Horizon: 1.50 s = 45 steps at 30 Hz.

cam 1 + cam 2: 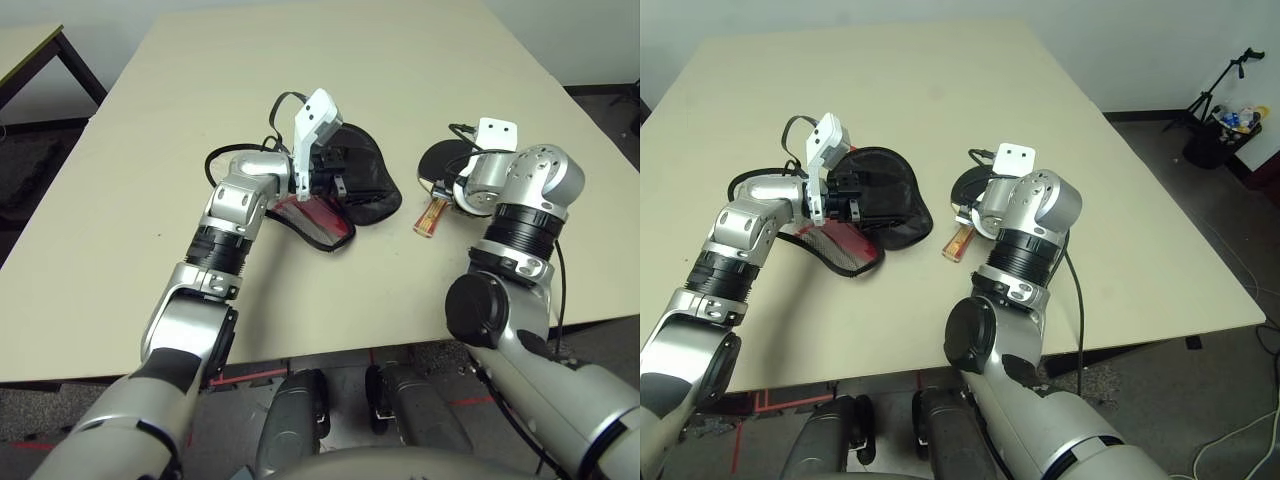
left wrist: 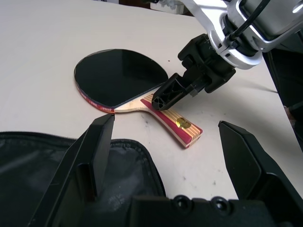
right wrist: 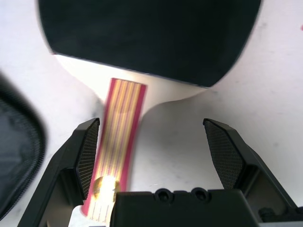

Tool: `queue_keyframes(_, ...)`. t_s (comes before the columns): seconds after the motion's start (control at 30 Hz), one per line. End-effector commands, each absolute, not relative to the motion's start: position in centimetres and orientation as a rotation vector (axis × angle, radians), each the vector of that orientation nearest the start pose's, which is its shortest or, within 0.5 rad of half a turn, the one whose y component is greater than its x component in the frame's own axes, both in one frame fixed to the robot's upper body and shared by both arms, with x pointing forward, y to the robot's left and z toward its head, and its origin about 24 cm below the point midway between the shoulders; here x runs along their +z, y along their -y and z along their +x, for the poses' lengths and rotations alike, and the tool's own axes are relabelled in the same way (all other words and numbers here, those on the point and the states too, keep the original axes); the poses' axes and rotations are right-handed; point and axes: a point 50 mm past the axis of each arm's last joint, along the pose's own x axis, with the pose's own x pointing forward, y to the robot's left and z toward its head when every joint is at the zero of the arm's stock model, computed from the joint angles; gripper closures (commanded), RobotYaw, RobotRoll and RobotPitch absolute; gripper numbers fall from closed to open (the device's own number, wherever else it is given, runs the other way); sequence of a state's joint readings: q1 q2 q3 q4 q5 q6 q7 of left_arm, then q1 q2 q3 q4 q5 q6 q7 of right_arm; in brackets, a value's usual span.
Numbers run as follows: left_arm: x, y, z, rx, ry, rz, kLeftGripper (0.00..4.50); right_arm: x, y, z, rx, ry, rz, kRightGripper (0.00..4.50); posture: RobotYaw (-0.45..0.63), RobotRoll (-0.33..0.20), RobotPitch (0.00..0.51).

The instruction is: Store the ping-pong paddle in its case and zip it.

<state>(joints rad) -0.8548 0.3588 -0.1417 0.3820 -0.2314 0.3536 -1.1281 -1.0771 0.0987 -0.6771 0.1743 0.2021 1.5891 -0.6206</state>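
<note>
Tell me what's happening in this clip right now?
A two-armed robot is about to pack a ping-pong paddle into its case. The paddle lies flat on the table, outside the case. The right gripper is open, low over the paddle's handle, one finger beside it, nothing gripped. The left gripper is open above the case's edge.

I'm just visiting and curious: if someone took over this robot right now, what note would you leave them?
Left gripper: open, over the case, holding nothing.
Right gripper: open, low over the ping-pong paddle, at its handle, not yet gripping.
Paddle lies flat on the table, beside the case, to the robot's right of it.
Done: nothing stored yet.
Left: grasp the paddle, slide it into the case, zip it.
</note>
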Motion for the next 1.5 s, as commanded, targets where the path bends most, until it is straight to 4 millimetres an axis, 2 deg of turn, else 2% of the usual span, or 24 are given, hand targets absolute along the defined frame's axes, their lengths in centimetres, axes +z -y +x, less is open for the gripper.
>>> queue_keyframes(0.03,17.8,-10.9,34.7,-1.273,-0.073,0.265,0.03,16.0,10.2,34.0,-0.107,-0.952,0.269,0.0,-0.14,0.0,0.12)
queue_keyframes(0.23,17.7,-11.2,34.5,-1.264,-0.077,0.269,0.03,15.8,9.2,33.9,-0.084,-0.985,0.269,0.0,-0.13,0.0,0.125)
queue_keyframes(0.5,17.5,-11.4,34.3,-1.248,-0.085,0.258,0.03,14.8,9.0,34.0,-0.071,-1.043,0.244,0.0,-0.11,0.0,0.143)
queue_keyframes(0.6,17.4,-11.4,34.1,-1.244,-0.09,0.255,0.0,15.2,8.5,34.2,-0.06,-1.048,0.236,0.5,-0.1,0.0,0.148)
queue_keyframes(0.87,17.4,-11.6,34.1,-1.223,-0.095,0.249,0.0,16.0,8.2,34.5,-0.049,-1.051,0.228,2.93,-0.1,0.0,0.148)
queue_keyframes(0.93,17.4,-11.6,34.1,-1.22,-0.096,0.248,0.0,16.1,8.4,34.6,-0.059,-1.047,0.234,3.29,-0.1,0.0,0.145)
queue_keyframes(1.13,17.3,-11.6,34.2,-1.203,-0.089,0.235,0.0,16.5,10.3,34.9,-0.122,-1.018,0.243,3.32,-0.11,0.0,0.134)
queue_keyframes(1.23,17.6,-11.7,34.4,-1.175,-0.072,0.217,0.0,17.5,11.6,35.3,-0.098,-0.948,0.168,3.32,-0.12,0.0,0.129)
queue_keyframes(1.33,18.2,-12.2,34.9,-1.117,-0.051,0.186,0.0,19.1,11.8,35.8,0.029,-0.862,0.053,3.32,-0.13,0.0,0.125)
queue_keyframes(1.5,19.6,-13.6,35.5,-0.983,0.001,0.179,0.0,20.9,10.6,36.6,0.335,-0.73,-0.228,3.33,-0.13,0.0,0.116)
